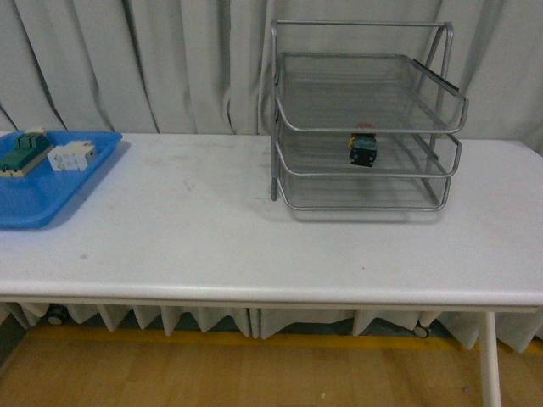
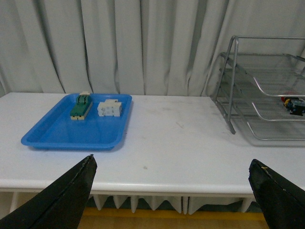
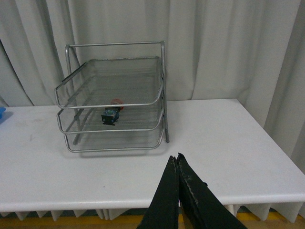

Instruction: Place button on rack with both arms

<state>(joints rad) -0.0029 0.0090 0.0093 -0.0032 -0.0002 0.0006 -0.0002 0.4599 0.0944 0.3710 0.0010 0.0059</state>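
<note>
The silver wire rack stands on the white table at the back right. The button, red cap on a dark greenish-blue body, lies on the rack's middle shelf. It also shows in the left wrist view and the right wrist view, as does the rack. My left gripper is open and empty, held off the table's front edge. My right gripper is shut and empty, in front of the rack near the table's front edge. Neither arm shows in the front view.
A flat blue tray sits at the table's left edge, holding a green-and-cream switch block and a white blocky part. Both also show in the left wrist view. Grey curtains hang behind the table.
</note>
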